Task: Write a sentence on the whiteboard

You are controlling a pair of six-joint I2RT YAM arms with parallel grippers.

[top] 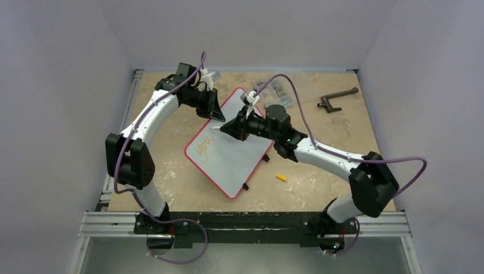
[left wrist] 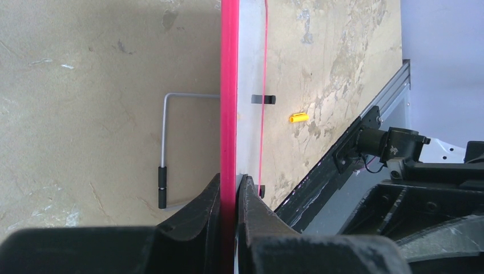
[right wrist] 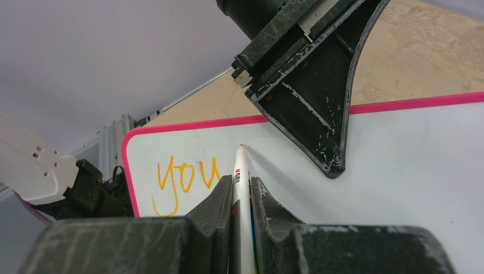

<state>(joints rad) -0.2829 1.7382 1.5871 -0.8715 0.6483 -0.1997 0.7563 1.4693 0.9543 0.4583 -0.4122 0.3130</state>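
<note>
The whiteboard (top: 234, 157) lies slanted on the table, white with a thin red rim (left wrist: 229, 85). The sentence shows only as the orange-yellow word "you" (right wrist: 185, 177) near the board's left corner (top: 203, 150). My left gripper (left wrist: 231, 184) is shut on the board's far edge (top: 218, 114), one finger on each face. My right gripper (right wrist: 241, 187) is shut on a white marker (right wrist: 241, 168). The marker's orange tip sits at the board just right of "you", its shadow meeting it. The left gripper's finger (right wrist: 308, 103) lies on the board beyond the tip.
A clear parts box (top: 285, 91) and a black crank handle (top: 337, 98) lie at the back right. A yellow cap (top: 281, 177) rests right of the board. A wire stand (left wrist: 164, 142) sticks out beneath the board. Walls enclose the table.
</note>
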